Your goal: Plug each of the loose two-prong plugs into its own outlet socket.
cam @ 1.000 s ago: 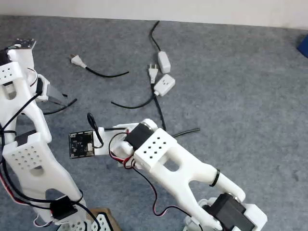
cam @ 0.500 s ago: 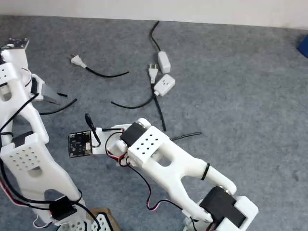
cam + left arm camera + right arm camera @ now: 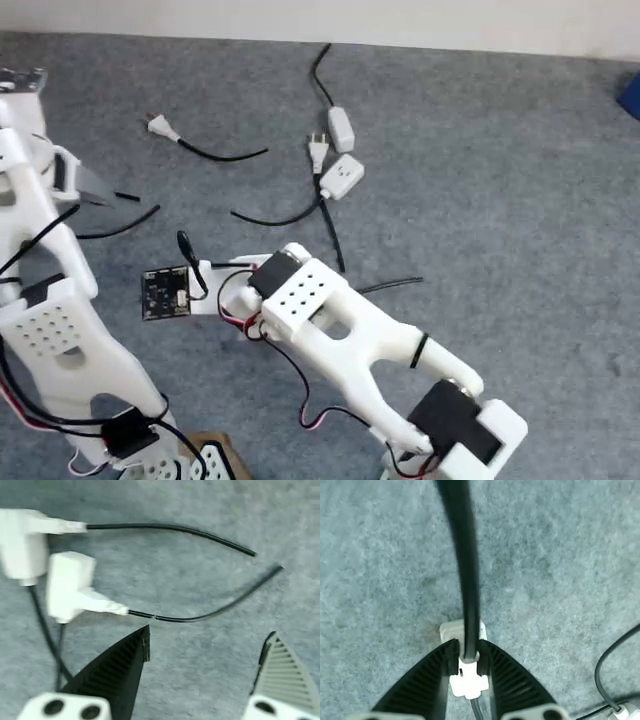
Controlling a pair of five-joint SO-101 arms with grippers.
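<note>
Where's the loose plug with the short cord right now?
In the high view the loose plug lies on the grey carpet at upper left, beyond the left tool, well left of the white sockets.

Indoor room: grey carpet (image 3: 520, 200), pale wall (image 3: 420, 22)

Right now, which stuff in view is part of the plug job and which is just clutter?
Job: far-left plug; middle plug; long socket; square socket; held plug, clamped in the right tool; left tool, open.
Lying about: blue thing, far right; tan piece at an arm's base.
</note>
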